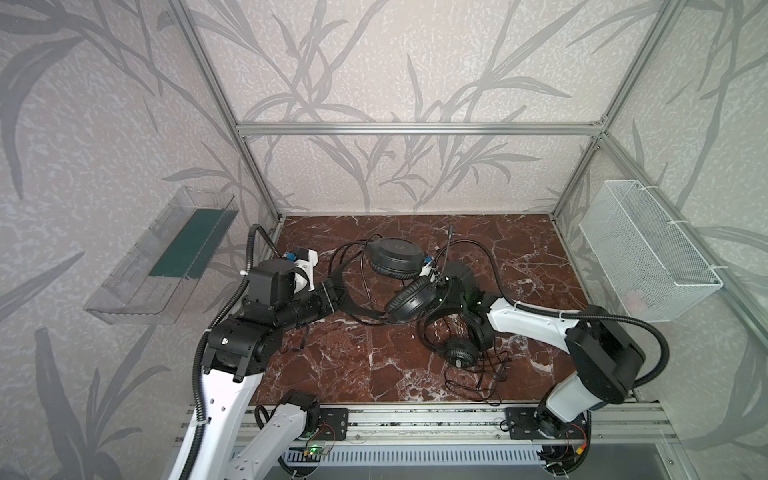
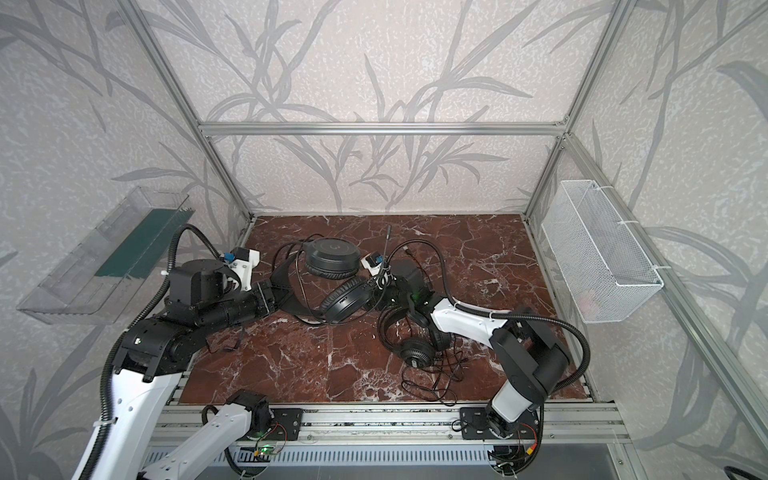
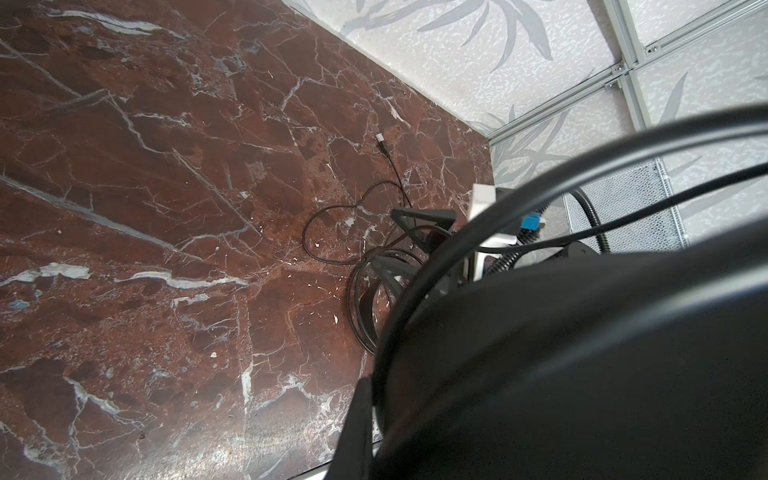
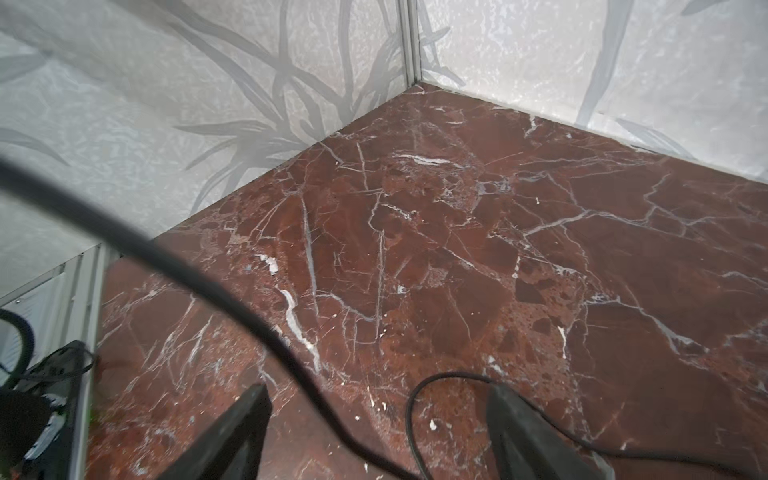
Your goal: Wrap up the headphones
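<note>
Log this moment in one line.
left gripper: shut on far headset | right gripper: open, cable between fingers | near headset: on table, unwrapped

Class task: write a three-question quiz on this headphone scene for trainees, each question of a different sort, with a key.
1. True or false: the right hand is open.
2. The left hand grips: A) the big headset by its band; B) a plug; C) nothing.
3. Fill in: on the table, the small headset lies nearer the ___ arm.
Key: 1 true; 2 A; 3 right.
</note>
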Tool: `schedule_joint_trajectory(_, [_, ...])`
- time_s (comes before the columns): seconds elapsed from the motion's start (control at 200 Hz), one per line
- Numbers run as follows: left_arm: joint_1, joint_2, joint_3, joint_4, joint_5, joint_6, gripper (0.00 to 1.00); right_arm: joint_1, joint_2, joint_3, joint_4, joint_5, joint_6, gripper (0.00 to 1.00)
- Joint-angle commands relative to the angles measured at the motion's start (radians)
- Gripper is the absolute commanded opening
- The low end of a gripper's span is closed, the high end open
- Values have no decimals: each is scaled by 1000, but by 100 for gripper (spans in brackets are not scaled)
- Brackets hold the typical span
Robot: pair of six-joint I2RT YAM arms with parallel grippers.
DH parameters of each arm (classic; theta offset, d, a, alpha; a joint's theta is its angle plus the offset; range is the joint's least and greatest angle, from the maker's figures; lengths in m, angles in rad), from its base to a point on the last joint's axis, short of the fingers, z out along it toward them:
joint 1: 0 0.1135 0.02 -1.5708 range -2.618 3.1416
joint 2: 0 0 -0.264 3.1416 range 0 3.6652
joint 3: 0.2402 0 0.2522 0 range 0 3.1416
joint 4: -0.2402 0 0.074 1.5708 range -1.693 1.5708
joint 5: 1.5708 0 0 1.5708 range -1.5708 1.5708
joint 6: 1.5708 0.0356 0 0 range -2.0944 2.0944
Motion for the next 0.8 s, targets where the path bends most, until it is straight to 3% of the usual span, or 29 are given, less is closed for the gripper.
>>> schedule_joint_trajectory(0.0, [-9, -17, 43, 32, 25, -23, 0, -15, 48, 34, 39, 39, -9, 78])
schedule_joint_trajectory(0.105, [-18, -23, 46, 26, 25, -18, 0, -48, 123, 58, 45, 38, 9, 72])
schedule_joint_trajectory(0.27, [-27, -25, 53, 29, 28, -1, 0, -85, 141, 67, 70, 59, -1, 32])
schedule_joint_trajectory(0.475, [-36, -30, 49, 33, 24, 49, 0, -101, 12, 26, 88, 151, -59, 0])
schedule_joint_trajectory(0.795, [-36, -23, -55, -3, -52, 191, 0, -100, -367, 27, -66, 309, -132, 0])
